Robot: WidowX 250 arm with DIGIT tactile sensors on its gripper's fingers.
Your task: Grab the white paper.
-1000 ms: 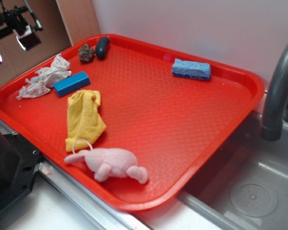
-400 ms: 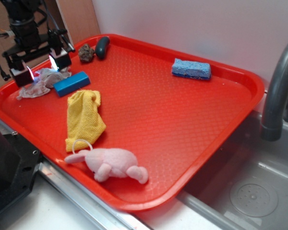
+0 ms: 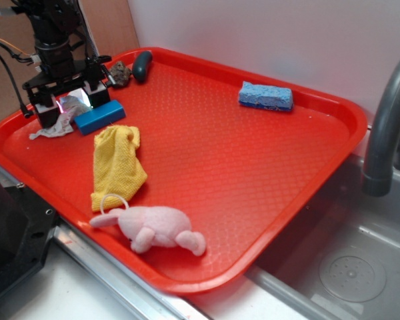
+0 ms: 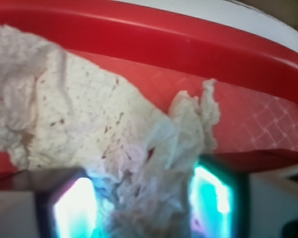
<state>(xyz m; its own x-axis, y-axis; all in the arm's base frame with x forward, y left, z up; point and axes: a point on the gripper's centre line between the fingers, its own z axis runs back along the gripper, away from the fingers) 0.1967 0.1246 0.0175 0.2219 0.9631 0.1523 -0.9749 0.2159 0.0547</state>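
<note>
Since a second ago the gripper [image 3: 70,105] has dropped from the upper left corner onto the white paper [image 3: 53,127], and its fingers [image 3: 48,113] now straddle the wad, still apart with crumpled paper between them. Part of the paper that showed earlier is now covered.

Nearest on the pebbled red plastic tray [image 3: 253,180] lies a soft pink plush bunny [image 3: 153,228], then a yellow woven cloth [image 3: 117,163]. A smooth blue block [image 3: 100,117] sits just beside the gripper. Farther back rest a porous blue sponge [image 3: 265,96], a rough brown lump [image 3: 120,73] and a dark rounded object [image 3: 142,65]. A steel sink [image 3: 347,267] and grey tap [image 3: 390,127] stand right.
</note>
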